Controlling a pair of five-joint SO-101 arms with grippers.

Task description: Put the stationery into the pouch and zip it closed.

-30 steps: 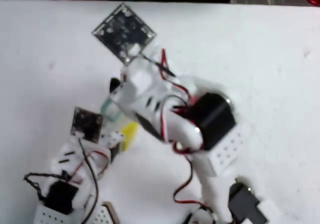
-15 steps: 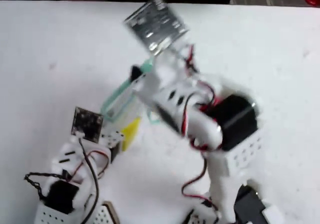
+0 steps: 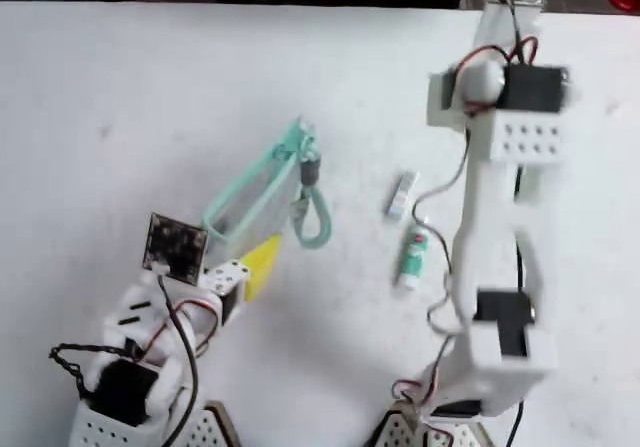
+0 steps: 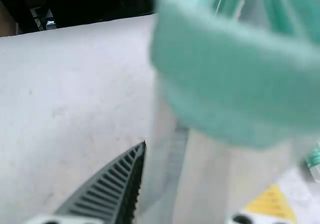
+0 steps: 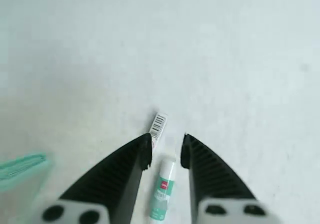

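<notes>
Right wrist view: right hand (image 5: 165, 151) hangs parted above tube (image 5: 161, 191).

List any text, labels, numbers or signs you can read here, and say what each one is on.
No text here is clear enough to quote.
White piece: barcode stripes, with any digits too small to read.
Glue stick: red and dark print on its green label, too blurred to read.
Pouch: no print visible.
</notes>
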